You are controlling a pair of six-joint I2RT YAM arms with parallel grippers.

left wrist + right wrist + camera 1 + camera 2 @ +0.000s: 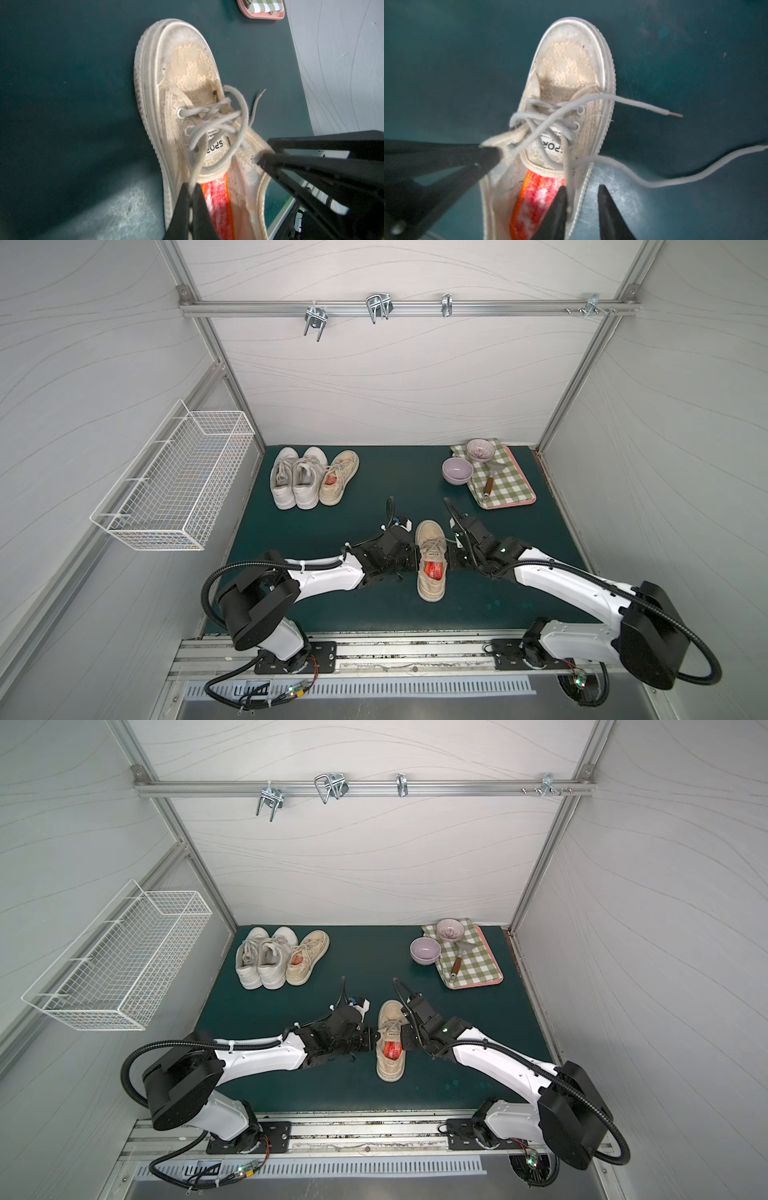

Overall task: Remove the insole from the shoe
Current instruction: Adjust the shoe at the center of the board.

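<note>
Beige canvas shoe (431,591), collar pinched shut in the left gripper (190,191), presumably as an anchor; right gripper (581,187) jaws apart astride the opposite wall; orange-red insole (537,187) inside, beside its inner finger.

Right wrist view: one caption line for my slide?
Open right gripper straddles one wall of beige shoe, orange insole inside.

The left arm (328,576) and right arm (552,583) reach inward, left gripper (190,188) pinched closed, right gripper (581,187) parted.
</note>
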